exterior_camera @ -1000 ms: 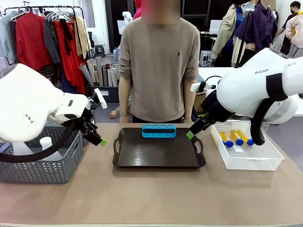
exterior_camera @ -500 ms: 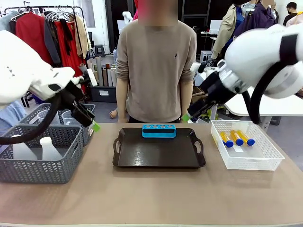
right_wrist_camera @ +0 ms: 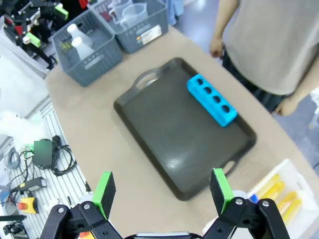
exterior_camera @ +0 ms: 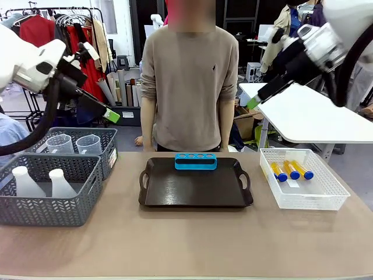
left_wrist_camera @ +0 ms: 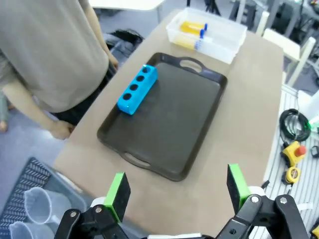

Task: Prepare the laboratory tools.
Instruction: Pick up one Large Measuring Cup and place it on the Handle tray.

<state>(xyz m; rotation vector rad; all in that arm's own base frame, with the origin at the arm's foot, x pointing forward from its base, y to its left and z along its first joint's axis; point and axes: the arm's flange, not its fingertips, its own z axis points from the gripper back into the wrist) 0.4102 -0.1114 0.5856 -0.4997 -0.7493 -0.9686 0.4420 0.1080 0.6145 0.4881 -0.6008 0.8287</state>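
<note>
Overhead at the left, the left tool (left_wrist_camera: 177,186) hangs high above the counter (exterior_camera: 186,245), its jaws spread wide with nothing in them. Below it, two white flasks (exterior_camera: 26,181) stand in the near grey basket (exterior_camera: 52,213) — probably light, slightly springy plastic, best pinched at the narrow neck. Two clear jugs (exterior_camera: 88,144) sit in the basket behind (exterior_camera: 111,153); their thin walls look slippery, so the rim beside the handle seems the safer hold. In the middle, the blue rack (exterior_camera: 196,161) stands empty at the far edge of the dark tray (exterior_camera: 192,195). It looks stiff and light, easy to take across its short width. At the right, three capped amber tubes (exterior_camera: 291,170) lie side by side in the white basket (exterior_camera: 303,201) — small, smooth and likely to roll, so a mid-body grip suits them. The right tool (right_wrist_camera: 162,190) hangs high too, spread open and empty.
</note>
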